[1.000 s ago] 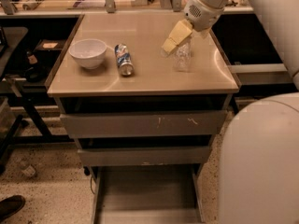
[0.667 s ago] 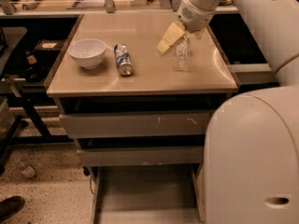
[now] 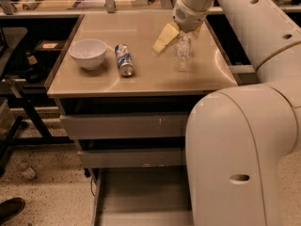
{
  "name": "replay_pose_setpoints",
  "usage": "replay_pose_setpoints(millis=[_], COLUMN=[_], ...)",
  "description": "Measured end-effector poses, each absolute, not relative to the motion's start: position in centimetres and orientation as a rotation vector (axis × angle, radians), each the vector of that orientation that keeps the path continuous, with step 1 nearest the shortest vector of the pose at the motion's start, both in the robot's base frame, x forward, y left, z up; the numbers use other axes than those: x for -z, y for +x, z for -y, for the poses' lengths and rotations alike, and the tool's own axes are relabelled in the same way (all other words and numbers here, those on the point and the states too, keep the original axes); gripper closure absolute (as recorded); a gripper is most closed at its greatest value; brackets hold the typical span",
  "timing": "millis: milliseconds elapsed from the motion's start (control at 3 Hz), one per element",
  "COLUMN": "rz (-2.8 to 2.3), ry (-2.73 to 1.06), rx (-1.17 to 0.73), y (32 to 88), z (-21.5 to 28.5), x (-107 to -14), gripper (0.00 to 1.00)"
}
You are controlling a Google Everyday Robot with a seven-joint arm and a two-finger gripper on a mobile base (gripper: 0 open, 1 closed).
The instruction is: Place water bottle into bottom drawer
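Observation:
The water bottle [image 3: 182, 54] is a small clear crinkled bottle. It stands upright on the tan cabinet top [image 3: 141, 74], right of centre. My gripper [image 3: 178, 39] hangs right above the bottle's top. It is open, with one yellowish finger [image 3: 162, 38] out to the bottle's left and the other behind its right side. The bottom drawer [image 3: 141, 197] is pulled out at floor level, a shallow grey tray. My arm's large white housing [image 3: 240, 159] hides its right part.
A white bowl [image 3: 88, 53] and a blue-and-silver soda can [image 3: 124, 59] lying on its side sit on the left half of the cabinet top. The two upper drawer fronts [image 3: 127, 126] are shut. A black shelf rack [image 3: 19, 79] stands at the left.
My gripper and arm have shifted a little to the left over the bottle. The arm housing now fills more of the right side. The bottle, can and bowl have not moved.

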State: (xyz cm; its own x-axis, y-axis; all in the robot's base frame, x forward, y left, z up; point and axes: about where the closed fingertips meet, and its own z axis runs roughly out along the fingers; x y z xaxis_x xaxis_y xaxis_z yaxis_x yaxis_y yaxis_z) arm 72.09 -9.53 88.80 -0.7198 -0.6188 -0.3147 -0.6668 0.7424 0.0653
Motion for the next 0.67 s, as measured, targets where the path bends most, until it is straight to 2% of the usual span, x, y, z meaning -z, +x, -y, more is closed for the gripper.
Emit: replay_pose_setpoints(millis=[667], rz=[-2.692], ry=[-0.953], rx=[-0.181], y=[74.8], z=[10.7], x=[-87.6], gripper=[0.00])
